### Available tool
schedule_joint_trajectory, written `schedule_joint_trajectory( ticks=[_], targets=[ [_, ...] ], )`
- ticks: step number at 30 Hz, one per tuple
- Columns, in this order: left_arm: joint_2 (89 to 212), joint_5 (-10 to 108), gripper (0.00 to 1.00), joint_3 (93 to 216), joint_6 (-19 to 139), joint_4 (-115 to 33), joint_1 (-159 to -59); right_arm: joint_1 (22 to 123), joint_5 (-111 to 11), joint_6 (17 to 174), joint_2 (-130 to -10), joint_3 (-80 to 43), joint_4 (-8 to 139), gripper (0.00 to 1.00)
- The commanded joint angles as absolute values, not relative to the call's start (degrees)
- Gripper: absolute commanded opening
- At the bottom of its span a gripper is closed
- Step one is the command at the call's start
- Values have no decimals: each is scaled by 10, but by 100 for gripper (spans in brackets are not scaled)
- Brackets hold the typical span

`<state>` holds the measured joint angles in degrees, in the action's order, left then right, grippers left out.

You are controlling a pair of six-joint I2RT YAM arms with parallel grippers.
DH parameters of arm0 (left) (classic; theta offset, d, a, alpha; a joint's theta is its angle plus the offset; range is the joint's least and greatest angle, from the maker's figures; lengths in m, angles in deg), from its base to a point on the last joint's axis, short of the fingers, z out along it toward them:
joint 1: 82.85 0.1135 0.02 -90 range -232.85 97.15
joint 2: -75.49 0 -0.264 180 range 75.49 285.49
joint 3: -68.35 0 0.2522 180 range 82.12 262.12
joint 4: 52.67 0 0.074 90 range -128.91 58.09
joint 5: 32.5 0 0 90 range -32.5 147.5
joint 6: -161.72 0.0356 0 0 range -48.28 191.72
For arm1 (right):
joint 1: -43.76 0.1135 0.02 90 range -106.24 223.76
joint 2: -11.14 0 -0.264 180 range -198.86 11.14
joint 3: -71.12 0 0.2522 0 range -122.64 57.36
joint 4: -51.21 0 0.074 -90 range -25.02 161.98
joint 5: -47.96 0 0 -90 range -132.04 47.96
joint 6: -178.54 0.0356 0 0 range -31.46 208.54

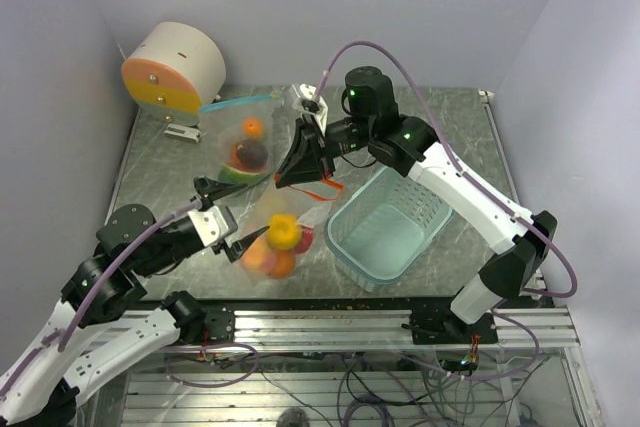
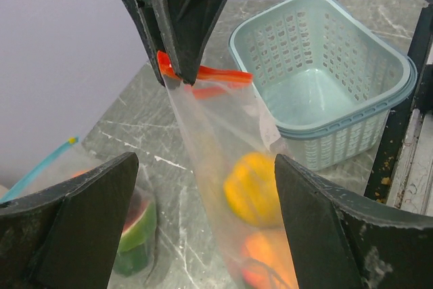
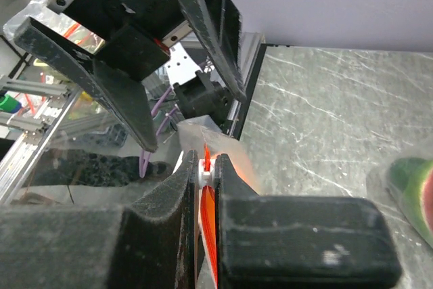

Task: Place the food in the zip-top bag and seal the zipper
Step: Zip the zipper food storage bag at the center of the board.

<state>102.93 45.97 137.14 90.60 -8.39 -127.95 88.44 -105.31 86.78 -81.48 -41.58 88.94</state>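
Observation:
A clear zip-top bag (image 1: 283,215) with an orange zipper (image 1: 322,187) hangs over the table. It holds yellow food (image 1: 282,231), orange food (image 1: 272,263) and a red piece (image 1: 304,238). My right gripper (image 1: 297,175) is shut on the zipper's end, at the white slider (image 3: 208,166). My left gripper (image 1: 240,215) is open, short of the bag and near the zipper's height. In the left wrist view the bag (image 2: 216,140) hangs beyond my fingers (image 2: 81,221), with the yellow piece (image 2: 254,187) inside it.
A second clear bag (image 1: 245,142) with a blue zipper lies at the back left and holds orange, maroon and watermelon pieces. A pale teal basket (image 1: 388,229) stands right of the bags. A round white and orange device (image 1: 172,69) sits at the back left corner.

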Motion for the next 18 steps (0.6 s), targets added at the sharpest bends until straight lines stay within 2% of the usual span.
schedule_joint_trajectory(
  ticks=[1, 6, 11, 14, 18],
  targets=[
    [1055, 424, 92, 1356, 899, -155, -1277, 884, -1093, 854, -792, -404, 866, 0],
    [1106, 424, 87, 1354, 882, -193, -1277, 885, -1096, 857, -783, -380, 851, 0],
    [1149, 425, 78, 1365, 869, -208, -1278, 887, -1099, 843, -783, -374, 859, 0],
    [1164, 421, 69, 1372, 873, -195, -1277, 887, -1099, 829, -782, -376, 874, 0],
    [1172, 409, 47, 1375, 874, -183, -1278, 887, -1097, 817, -781, -376, 885, 0]
  ],
)
